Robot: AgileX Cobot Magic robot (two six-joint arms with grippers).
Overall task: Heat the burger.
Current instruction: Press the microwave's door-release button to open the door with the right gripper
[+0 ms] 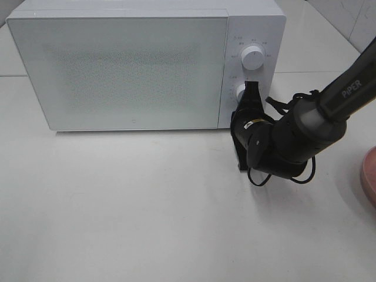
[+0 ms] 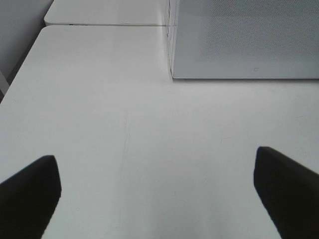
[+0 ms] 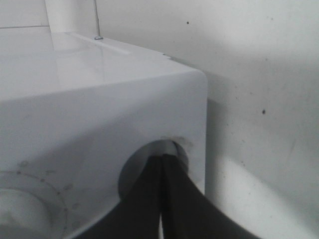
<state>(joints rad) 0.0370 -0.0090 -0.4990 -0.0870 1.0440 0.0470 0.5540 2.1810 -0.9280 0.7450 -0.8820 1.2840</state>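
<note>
The right gripper [image 1: 251, 87], jaws pinched shut, touches the lower round dial [image 1: 239, 92] of the white boxy closed microwave [image 1: 135, 64], the left gripper [image 2: 158, 194] hangs spread wide above the white table [image 2: 99, 99], and the burger cannot be seen in any view.

High camera looks steeply down on the tabletop [image 1: 147, 205] and microwave [image 1: 129, 64] front. Left wrist camera sees that front from low, farther off; right wrist camera sits close against its control panel [image 3: 75, 129].

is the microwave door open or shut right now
Shut. The microwave door lies flush with the knob panel, no gap showing.
</note>
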